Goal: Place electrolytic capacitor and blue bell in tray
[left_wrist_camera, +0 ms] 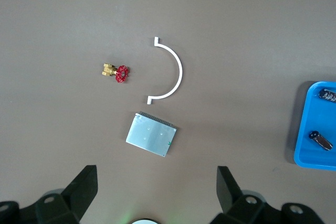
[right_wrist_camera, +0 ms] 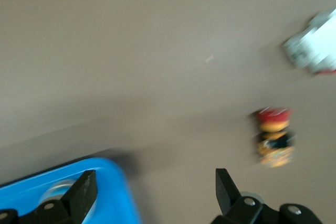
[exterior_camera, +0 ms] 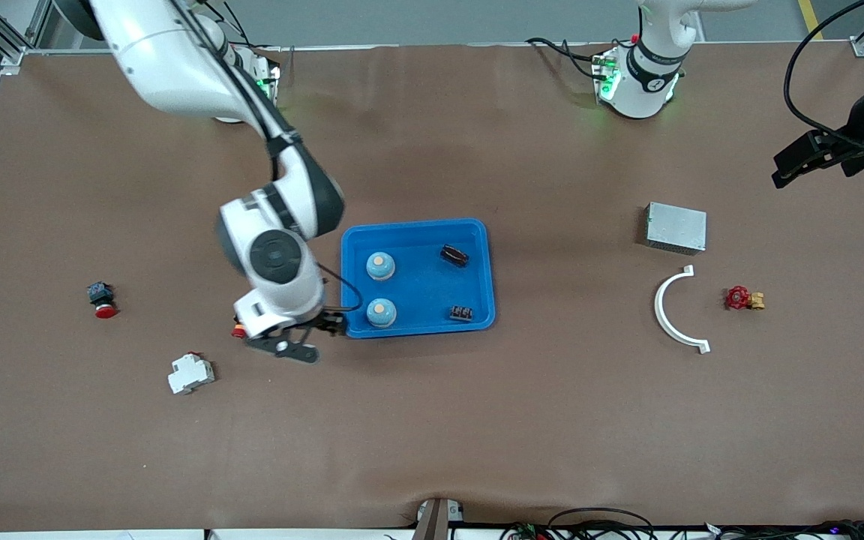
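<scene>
No writing readable. Two blue bells (exterior_camera: 380,265) and the capacitor (exterior_camera: 454,255) lie in the tray (exterior_camera: 477,228). Right gripper (exterior_camera: 303,339) beside it, fingers apart; its wrist view shows a red-capped button (right_wrist_camera: 274,136). Left gripper (left_wrist_camera: 156,190) waits spread over a metal box (left_wrist_camera: 151,134)

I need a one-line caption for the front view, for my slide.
Right claw open beside the blue tray holding two blue bells and a capacitor; left claw waits.

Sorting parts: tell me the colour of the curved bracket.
White; the curved bracket shows best in the left wrist view.
</scene>
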`<action>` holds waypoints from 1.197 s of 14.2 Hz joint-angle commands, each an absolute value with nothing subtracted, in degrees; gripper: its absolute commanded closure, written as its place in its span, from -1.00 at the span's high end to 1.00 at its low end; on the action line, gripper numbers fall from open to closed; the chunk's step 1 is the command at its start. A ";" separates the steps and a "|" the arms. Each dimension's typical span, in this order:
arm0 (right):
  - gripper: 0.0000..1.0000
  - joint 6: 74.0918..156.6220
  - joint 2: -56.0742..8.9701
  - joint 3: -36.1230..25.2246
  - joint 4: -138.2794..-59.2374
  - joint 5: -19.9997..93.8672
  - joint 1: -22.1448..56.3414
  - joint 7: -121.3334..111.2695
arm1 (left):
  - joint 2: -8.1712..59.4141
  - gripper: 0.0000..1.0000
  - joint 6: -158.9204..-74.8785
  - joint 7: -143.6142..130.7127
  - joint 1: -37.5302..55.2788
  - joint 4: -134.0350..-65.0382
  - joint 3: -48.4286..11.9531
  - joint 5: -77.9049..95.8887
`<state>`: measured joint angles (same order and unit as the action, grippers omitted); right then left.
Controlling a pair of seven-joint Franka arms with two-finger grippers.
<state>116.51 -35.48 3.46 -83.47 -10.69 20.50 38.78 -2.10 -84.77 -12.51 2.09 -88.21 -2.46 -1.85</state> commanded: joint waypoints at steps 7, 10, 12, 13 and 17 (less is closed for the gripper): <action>1.00 106.01 -23.92 4.57 -85.25 -5.19 -0.16 1.35 | -3.43 1.00 -83.85 -10.72 2.11 -88.51 -3.16 -0.97; 1.00 102.32 -21.37 4.48 -84.90 -2.99 -4.73 -2.28 | -3.43 1.00 -83.85 -10.72 2.11 -88.42 -3.16 -0.97; 1.00 98.37 -18.91 4.39 -84.90 -2.99 -5.54 -2.29 | -3.86 1.00 -83.85 -10.81 2.11 -88.42 -3.16 -0.97; 1.00 97.22 -17.59 4.31 -84.90 -2.90 -5.54 -2.29 | -3.95 1.00 -83.85 -10.81 2.11 -88.42 -3.16 -0.97; 1.00 93.62 -12.58 4.04 -84.99 -2.99 -5.97 -2.37 | -3.96 1.00 -83.24 -10.81 1.93 -88.24 -3.08 -0.97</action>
